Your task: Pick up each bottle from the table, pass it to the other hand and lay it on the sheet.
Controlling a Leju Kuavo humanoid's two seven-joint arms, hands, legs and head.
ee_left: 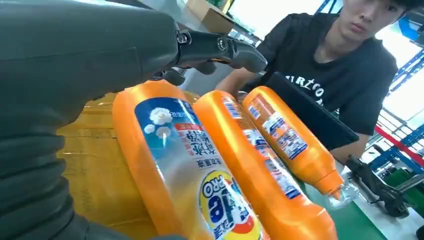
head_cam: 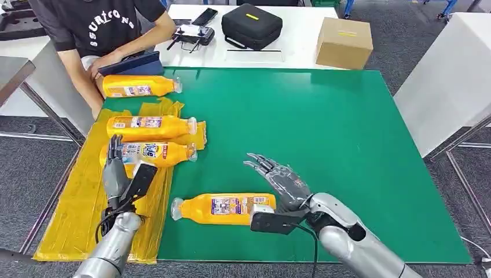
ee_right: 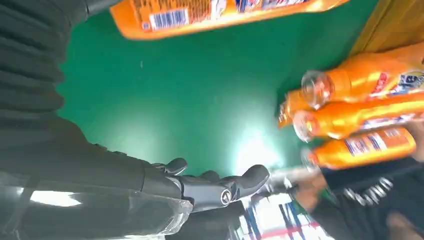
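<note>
Four orange bottles lie on their sides. One bottle rests on the green mat near the front edge, cap pointing left. My right hand is open, fingers spread, just right of its base and apart from it. Two bottles lie on the yellow sheet at the left. My left hand is open, fingers straight, beside the base of the nearer one. A fourth bottle lies at the sheet's far end. The front bottle also appears in the right wrist view.
A person in a black shirt sits at the far left corner, hands on a dark tablet close to the fourth bottle. On the white table behind are a black case, a cardboard box and a controller.
</note>
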